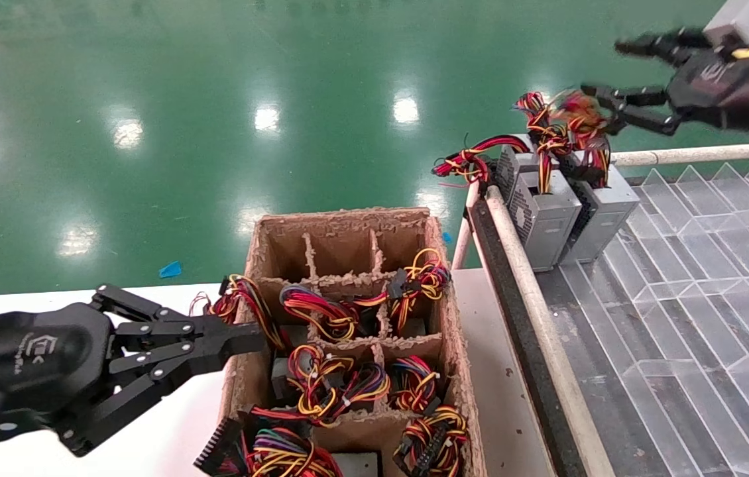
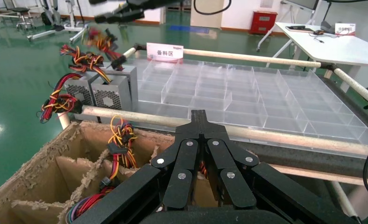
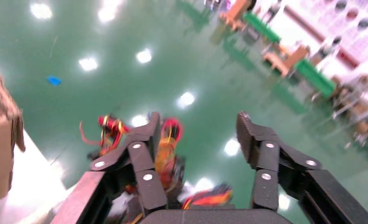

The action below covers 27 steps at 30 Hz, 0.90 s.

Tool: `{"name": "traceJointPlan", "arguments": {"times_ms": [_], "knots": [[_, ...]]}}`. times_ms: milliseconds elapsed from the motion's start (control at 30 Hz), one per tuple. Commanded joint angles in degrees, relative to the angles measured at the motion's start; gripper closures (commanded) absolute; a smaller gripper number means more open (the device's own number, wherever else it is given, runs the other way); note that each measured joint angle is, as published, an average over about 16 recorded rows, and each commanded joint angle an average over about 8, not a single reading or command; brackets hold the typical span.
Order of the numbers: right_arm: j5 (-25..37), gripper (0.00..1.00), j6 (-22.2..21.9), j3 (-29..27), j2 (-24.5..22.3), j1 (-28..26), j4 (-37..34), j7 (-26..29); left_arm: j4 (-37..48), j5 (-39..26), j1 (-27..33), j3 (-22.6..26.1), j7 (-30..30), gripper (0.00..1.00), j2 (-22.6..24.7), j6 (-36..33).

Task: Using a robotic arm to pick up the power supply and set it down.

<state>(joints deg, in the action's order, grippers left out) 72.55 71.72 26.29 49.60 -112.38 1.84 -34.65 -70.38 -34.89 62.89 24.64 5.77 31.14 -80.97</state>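
Green shiny floor (image 1: 182,132) fills the upper half of the head view, with bright lamp spots seen on it; a white surface (image 1: 169,437) is seen at the lower left; on it a brown cardboard box (image 1: 457,371) with paper dividers is set, in the lower middle of the frame; bundles of red, yellow and black wires (image 1: 321,384) are packed in its cells, and the two far cells at the top look bare. A clear plastic tray (image 1: 692,278) with many small cells is spread over the lower right, edged by pale rails (image 1: 533,311).

Three grey power supplies are stood close together at the upper corner of the tray, right of centre; the left power supply (image 1: 543,218) touches the one beside it; their wire bundle (image 1: 557,136) sticks up and spills to the left over the rail.

The right claw (image 1: 603,69) is seen at the upper right of the frame, up in the air above the wire bundle, and is not touching it; its fingers (image 3: 147,149) are spread wide apart with nothing between them.

The left claw (image 1: 242,338) is seen at the lower left, beside the box's left wall; its fingers (image 2: 194,154) are pressed together with nothing held, and the tips reach the wires at the box edge.
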Motion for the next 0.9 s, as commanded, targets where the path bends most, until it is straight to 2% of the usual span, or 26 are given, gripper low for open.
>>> {"name": "traceJointPlan", "arguments": {"times_ms": [33,200,400,433,667,700,900], "knots": [[-0.7,0.00,1.0,-0.5,-0.3,-0.2,0.4,-0.9,0.0,0.0,0.0,0.0,0.0,1.00,0.0,0.0],[-1.8,0.00,3.0,-1.0,-1.0,0.8,2.5,-0.9,0.0,0.0,0.0,0.0,0.0,1.00,0.0,0.0],[-4.5,0.00,4.3,-1.8,-2.3,5.3,8.9,3.1,0.0,0.0,0.0,0.0,0.0,1.00,0.0,0.0],[-4.9,0.00,4.4,-2.0,-2.5,6.2,10.0,3.9,0.0,0.0,0.0,0.0,0.0,0.96,0.0,0.0],[-8.4,0.00,5.7,-3.1,-4.1,12.1,18.2,9.4,0.0,0.0,0.0,0.0,0.0,0.09,0.0,0.0],[-8.9,0.00,5.9,-3.3,-4.3,13.0,19.4,10.2,0.0,0.0,0.0,0.0,0.0,0.00,0.0,0.0],[-11.8,0.00,7.0,-4.2,-5.7,18.1,26.4,15.0,0.0,0.0,0.0,0.0,0.0,0.00,0.0,0.0]]}}
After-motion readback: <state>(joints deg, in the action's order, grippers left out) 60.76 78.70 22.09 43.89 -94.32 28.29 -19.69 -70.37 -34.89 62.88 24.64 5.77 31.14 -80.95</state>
